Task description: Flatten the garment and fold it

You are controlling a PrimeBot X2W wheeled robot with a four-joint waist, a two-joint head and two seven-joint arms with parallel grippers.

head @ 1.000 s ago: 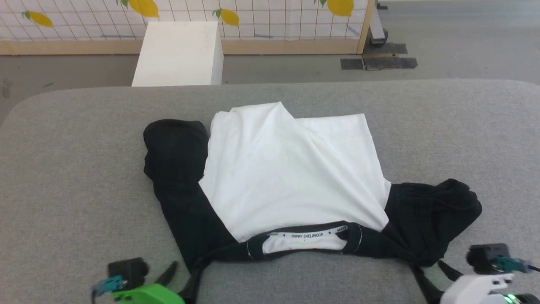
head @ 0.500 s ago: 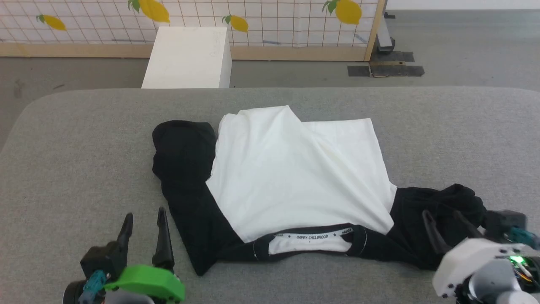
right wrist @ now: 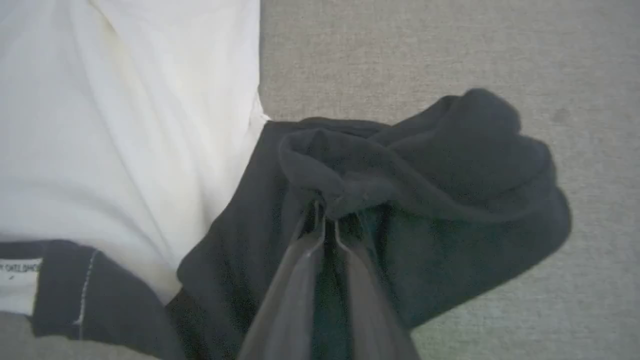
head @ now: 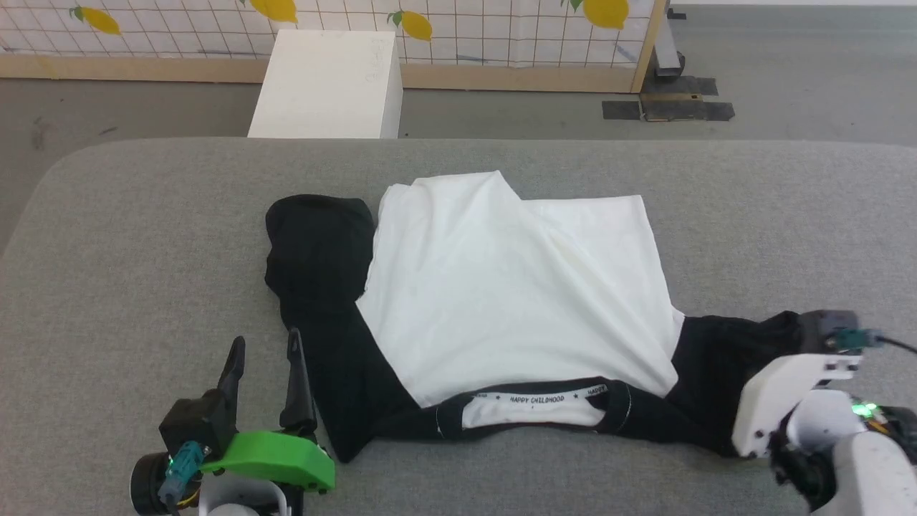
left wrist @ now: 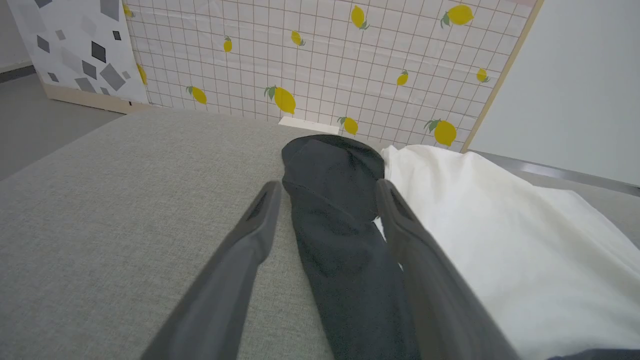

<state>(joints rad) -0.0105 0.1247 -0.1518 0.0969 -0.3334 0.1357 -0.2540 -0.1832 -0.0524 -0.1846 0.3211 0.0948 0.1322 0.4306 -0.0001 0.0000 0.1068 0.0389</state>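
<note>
Faces the garment, spread across the middle of the grey table, white body creased by 1 diagonal fold, black collar toward the near edge, hem toward the far edge. Grips the bunched right sleeve with the right tool at the near right, its 2 fingers pressed together and black cloth pinched at their tips. Holds the left tool wide apart and empty at the near left, pointing far. Straddles the left sleeve there in the left wrist view: 1 finger over bare table, the other at the seam between black sleeve and white body. Keeps those fingertips clear of cloth and table. Beyond the far edge, a white box on the floor before a lemon-print screen.
</note>
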